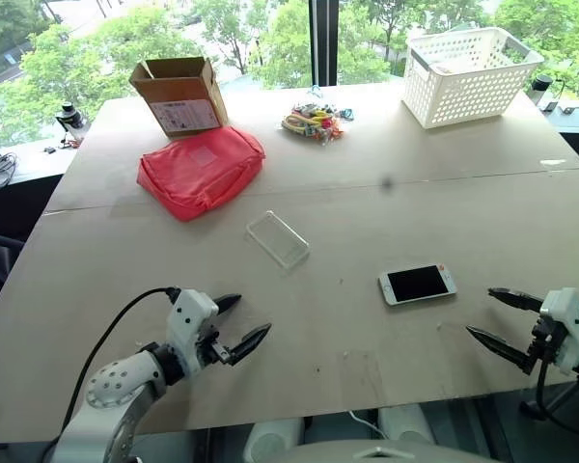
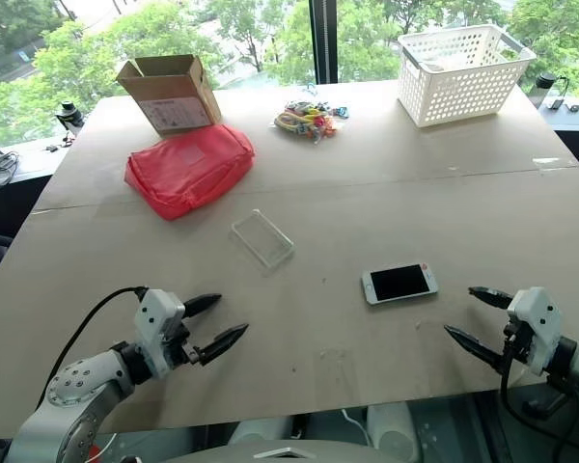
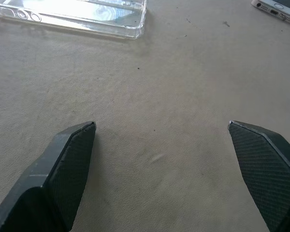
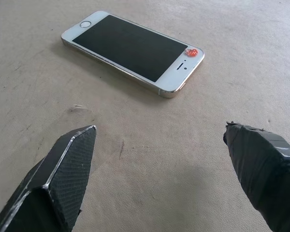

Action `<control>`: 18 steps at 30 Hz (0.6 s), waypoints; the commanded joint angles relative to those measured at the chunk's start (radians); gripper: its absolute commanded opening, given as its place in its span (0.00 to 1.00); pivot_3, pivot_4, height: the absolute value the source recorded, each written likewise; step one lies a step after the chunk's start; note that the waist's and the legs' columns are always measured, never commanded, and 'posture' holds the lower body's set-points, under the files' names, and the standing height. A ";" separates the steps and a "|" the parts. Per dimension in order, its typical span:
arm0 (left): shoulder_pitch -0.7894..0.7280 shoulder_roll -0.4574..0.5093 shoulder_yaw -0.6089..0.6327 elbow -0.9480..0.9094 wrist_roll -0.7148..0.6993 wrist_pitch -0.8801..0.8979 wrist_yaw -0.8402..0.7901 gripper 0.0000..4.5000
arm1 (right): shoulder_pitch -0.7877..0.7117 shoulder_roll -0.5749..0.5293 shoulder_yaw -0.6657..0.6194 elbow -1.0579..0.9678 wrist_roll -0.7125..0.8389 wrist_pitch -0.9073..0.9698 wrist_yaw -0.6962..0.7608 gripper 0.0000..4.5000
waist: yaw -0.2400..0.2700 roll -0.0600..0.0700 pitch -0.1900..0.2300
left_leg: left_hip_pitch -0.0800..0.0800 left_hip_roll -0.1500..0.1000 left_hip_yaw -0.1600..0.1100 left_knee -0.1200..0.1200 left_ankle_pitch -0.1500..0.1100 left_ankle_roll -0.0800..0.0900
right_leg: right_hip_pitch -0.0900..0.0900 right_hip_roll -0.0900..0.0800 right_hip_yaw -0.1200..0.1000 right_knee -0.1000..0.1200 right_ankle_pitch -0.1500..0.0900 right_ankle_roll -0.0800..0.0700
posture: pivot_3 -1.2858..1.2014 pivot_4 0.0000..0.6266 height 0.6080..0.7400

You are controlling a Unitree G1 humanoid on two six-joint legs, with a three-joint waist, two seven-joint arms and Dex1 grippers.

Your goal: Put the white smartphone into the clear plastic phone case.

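head stereo overlooking table (image 1: pixel 367 212), wrist close-ups (low)

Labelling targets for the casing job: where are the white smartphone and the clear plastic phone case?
white smartphone (image 1: pixel 418 284): left eye view, middle of its black screen.
clear plastic phone case (image 1: pixel 278 238): left eye view, middle of its transparent shell.

white smartphone (image 1: pixel 418 285) face-up, clear case (image 1: pixel 278 238) apart

Phone case (image 1: pixel 278 238) lies left of, behind smartphone (image 1: pixel 418 284).
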 commanded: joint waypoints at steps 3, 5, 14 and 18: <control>-0.030 -0.005 -0.012 0.067 0.023 -0.080 -0.029 0.99 | -0.014 0.002 -0.026 0.002 0.000 -0.028 -0.004 1.00 | 0.000 0.000 0.000 | 0.000 0.000 0.000 0.000 0.000 0.000 | 0.000 0.000 0.000 0.000 0.000 0.000 | 0.52 0.24 1.00; -0.037 -0.005 -0.013 0.089 0.028 -0.100 -0.041 0.99 | -0.015 0.006 -0.023 0.001 -0.002 -0.031 -0.007 1.00 | 0.000 0.000 0.000 | 0.000 0.000 0.000 0.000 0.000 0.000 | 0.000 0.000 0.000 0.000 0.000 0.000 | 0.52 0.24 1.00; -0.036 0.011 0.000 0.117 0.017 -0.129 -0.077 0.99 | 0.001 0.016 -0.019 -0.017 -0.003 -0.036 -0.017 1.00 | 0.000 0.000 0.000 | 0.000 0.000 0.000 0.000 0.000 0.000 | 0.000 0.000 0.000 0.000 0.000 0.000 | 0.52 0.24 1.00; -0.035 0.013 0.001 0.113 0.017 -0.127 -0.079 0.99 | 0.001 0.016 -0.017 -0.019 -0.004 -0.035 -0.018 1.00 | -0.001 0.000 0.000 | 0.000 0.000 0.000 0.000 0.000 0.000 | 0.000 0.000 0.000 0.000 0.000 0.000 | 0.52 0.24 1.00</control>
